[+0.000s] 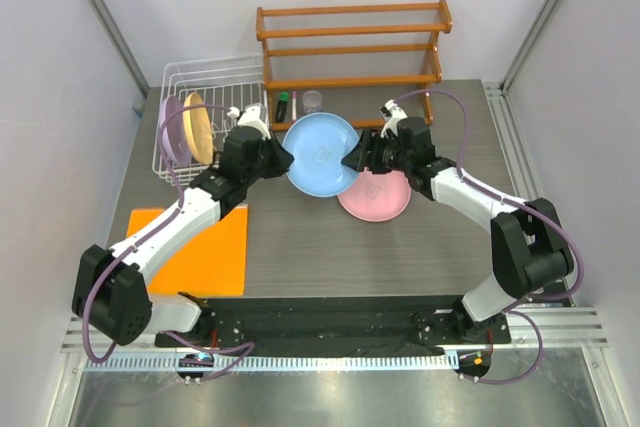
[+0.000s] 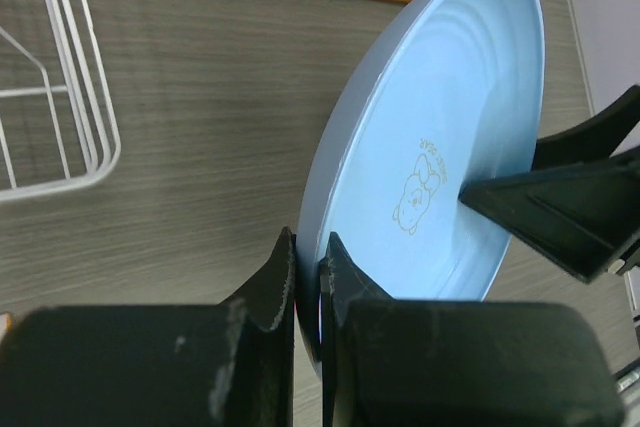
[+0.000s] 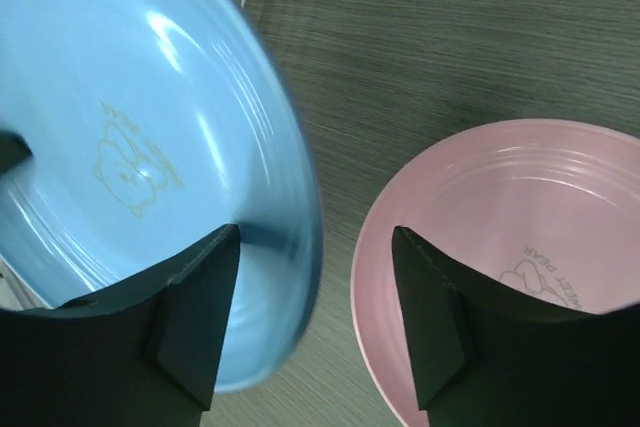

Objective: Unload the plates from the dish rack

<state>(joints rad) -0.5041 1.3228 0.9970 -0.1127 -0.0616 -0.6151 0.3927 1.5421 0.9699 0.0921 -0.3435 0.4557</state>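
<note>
The light blue plate (image 1: 320,152) hangs tilted over the table's middle, and my left gripper (image 2: 310,267) is shut on its near rim. From the other side my right gripper (image 3: 315,252) stands open, its two fingers astride the blue plate's (image 3: 120,147) opposite rim without pinching it. One of its fingers (image 2: 560,209) shows against the blue plate's (image 2: 440,127) face in the left wrist view. The pink plate (image 1: 378,199) lies flat on the table below my right gripper (image 1: 355,159). The white dish rack (image 1: 215,67) at back left holds a lavender plate (image 1: 171,132) and a yellow plate (image 1: 197,127) on edge.
An orange-brown wooden shelf (image 1: 350,47) stands at the back. A small green bottle (image 1: 283,105) and a clear cup (image 1: 312,100) sit in front of it. An orange mat (image 1: 205,247) lies at front left. A rack corner (image 2: 108,147) shows left of the left gripper.
</note>
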